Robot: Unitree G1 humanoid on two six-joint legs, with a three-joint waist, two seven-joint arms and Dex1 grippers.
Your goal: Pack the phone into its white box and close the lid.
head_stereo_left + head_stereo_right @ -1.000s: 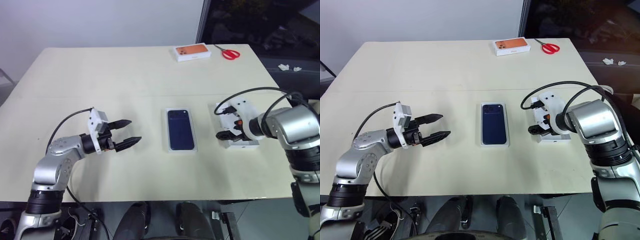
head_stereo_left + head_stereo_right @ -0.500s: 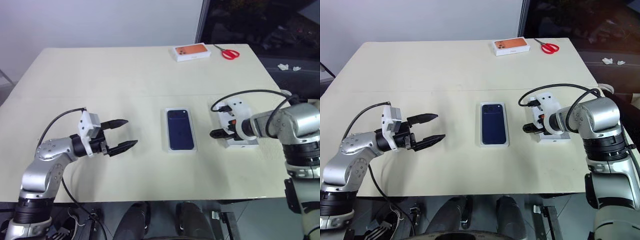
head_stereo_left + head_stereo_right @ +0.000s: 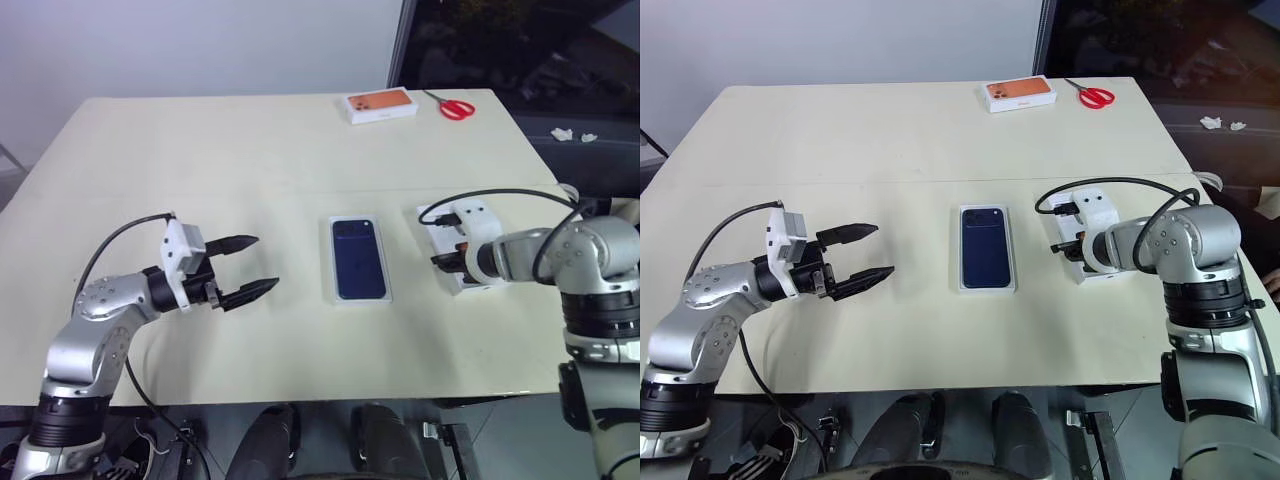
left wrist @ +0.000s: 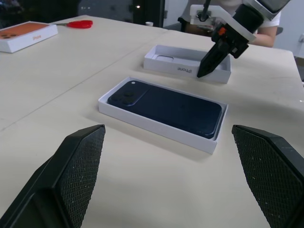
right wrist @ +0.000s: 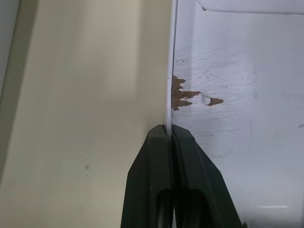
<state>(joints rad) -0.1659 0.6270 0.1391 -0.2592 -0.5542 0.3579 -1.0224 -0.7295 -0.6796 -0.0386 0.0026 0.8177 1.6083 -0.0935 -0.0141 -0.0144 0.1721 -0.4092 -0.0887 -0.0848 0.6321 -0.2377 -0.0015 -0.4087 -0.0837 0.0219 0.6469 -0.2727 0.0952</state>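
The dark blue phone (image 3: 359, 258) lies back up inside the white box (image 4: 156, 128) at the middle of the table. To its right rests the lid (image 4: 180, 70), open side up, its plain white inside (image 5: 237, 71) scuffed. My right gripper (image 3: 438, 262) points down at the lid's wall nearest the phone and is shut on that thin wall, as the right wrist view shows. My left gripper (image 3: 266, 263) hovers open left of the box, aimed at it, with nothing between its fingers (image 4: 78, 166).
A box with an orange phone picture (image 3: 380, 105) and red scissors (image 3: 458, 106) lie at the table's far edge. Bare tabletop (image 3: 200, 160) stretches across the left and the middle back. The table's right edge runs a little to the right of the lid.
My right gripper rolled at the wrist and its fingers closed on the lid's wall. The left gripper stayed open and hardly moved.
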